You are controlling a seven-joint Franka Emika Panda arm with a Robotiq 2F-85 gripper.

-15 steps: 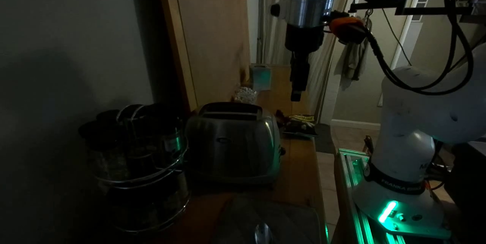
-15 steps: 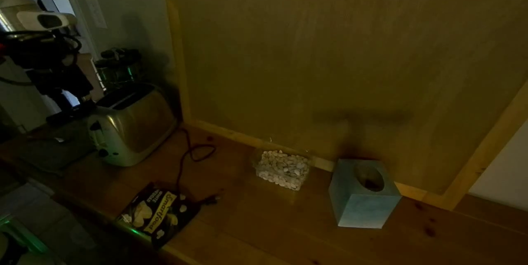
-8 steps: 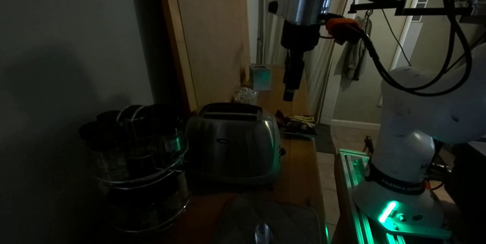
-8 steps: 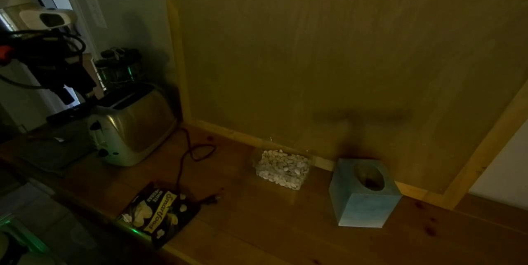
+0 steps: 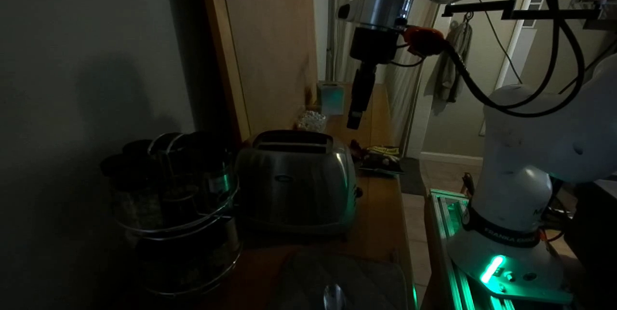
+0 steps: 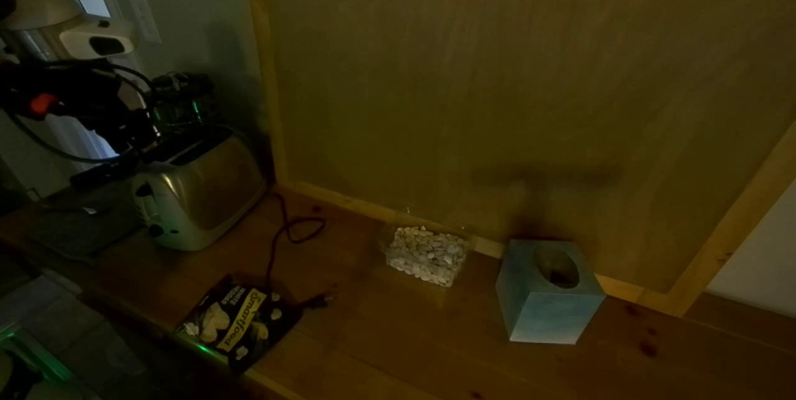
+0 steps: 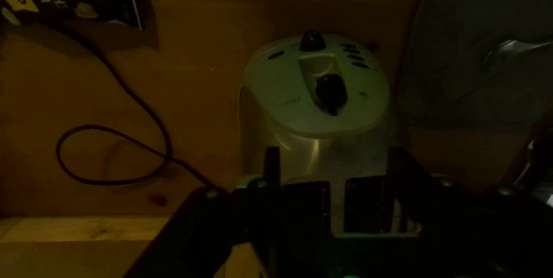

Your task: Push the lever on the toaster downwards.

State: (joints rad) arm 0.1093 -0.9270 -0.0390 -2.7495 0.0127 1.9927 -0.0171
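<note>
Small dark lever tab (image 7: 331, 90) sits high on the end of the rounded steel toaster (image 5: 296, 194) — below the black pincer (image 7: 333, 152), ahead of it in the wrist view, centred on its gap. Pincer's spread wide, gripping nothing — might straddle the tab imo.

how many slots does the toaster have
2. In the wrist view, the left slot and right slot lie side by side; the gripper may hide parts of them.
</note>
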